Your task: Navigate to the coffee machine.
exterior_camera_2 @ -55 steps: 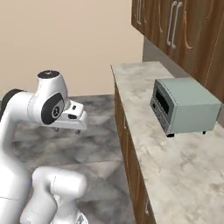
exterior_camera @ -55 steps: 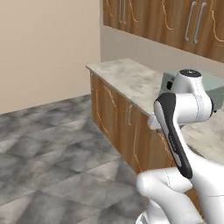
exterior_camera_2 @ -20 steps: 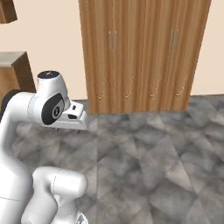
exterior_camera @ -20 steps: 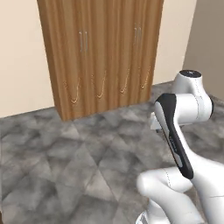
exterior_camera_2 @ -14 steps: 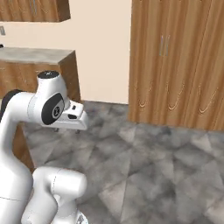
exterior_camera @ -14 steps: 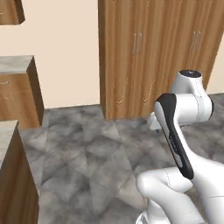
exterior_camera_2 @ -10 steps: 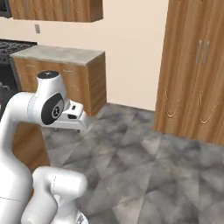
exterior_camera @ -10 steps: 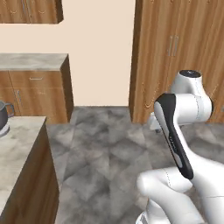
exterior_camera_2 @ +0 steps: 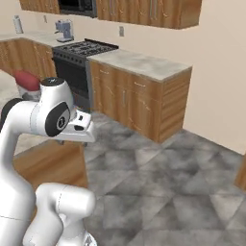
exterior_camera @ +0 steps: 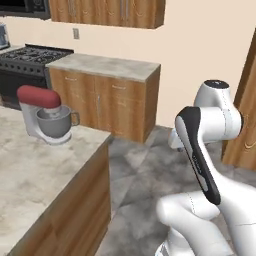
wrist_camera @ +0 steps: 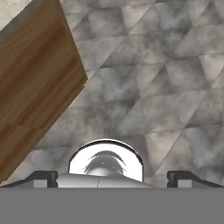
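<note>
Gripper [wrist_camera: 112,177] spread wide over grey floor [wrist_camera: 175,87], wooden island [exterior_camera: 75,210] with stand mixer [exterior_camera: 46,114] alongside, coffee machine [exterior_camera_2: 64,30] far beyond stove [exterior_camera_2: 77,53].

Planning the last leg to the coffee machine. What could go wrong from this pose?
1. The coffee machine sits on the far counter beyond the stove; the island carrying the stand mixer lies close on the near side, so a tight turn could clip its corner.
2. The end effector hangs low, open, over the floor beside the island's wood panel; a swing could brush it.
</note>
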Tool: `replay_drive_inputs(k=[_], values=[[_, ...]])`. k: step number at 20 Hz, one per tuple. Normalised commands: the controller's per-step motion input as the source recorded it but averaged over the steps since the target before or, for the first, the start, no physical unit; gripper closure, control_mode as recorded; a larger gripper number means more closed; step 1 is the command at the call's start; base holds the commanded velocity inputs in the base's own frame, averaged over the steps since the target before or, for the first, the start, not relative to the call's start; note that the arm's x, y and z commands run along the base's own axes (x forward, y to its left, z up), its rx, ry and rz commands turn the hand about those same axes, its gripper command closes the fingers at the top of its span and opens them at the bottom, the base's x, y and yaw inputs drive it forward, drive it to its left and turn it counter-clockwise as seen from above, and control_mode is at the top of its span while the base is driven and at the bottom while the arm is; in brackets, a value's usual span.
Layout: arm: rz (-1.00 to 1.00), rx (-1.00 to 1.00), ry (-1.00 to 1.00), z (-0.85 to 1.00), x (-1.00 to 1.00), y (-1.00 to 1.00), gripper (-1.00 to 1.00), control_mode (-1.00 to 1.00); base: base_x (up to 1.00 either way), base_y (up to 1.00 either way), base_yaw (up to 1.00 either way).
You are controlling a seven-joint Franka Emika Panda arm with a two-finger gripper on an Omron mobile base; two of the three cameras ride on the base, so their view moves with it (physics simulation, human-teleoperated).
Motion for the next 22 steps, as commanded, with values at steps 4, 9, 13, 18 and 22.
replay_drive_inputs(k=[4, 9, 13, 18, 22], values=[[0.0, 0.0, 0.0, 0.0, 0.0, 0.0, -1.0, 1.0, 0.75, -0.22, 0.52], [0.0, 0.0, 0.0, 0.0, 0.0, 0.0, -1.0, 1.0, 0.59, -0.86, 0.3], [0.0, 0.0, 0.0, 0.0, 0.0, 0.0, -1.0, 1.0, 0.59, -1.0, 0.18], [0.0, 0.0, 0.0, 0.0, 0.0, 0.0, -1.0, 1.0, 0.71, -0.82, 0.18], [0.0, 0.0, 0.0, 0.0, 0.0, 0.0, -1.0, 1.0, 0.87, -0.53, 0.3]])
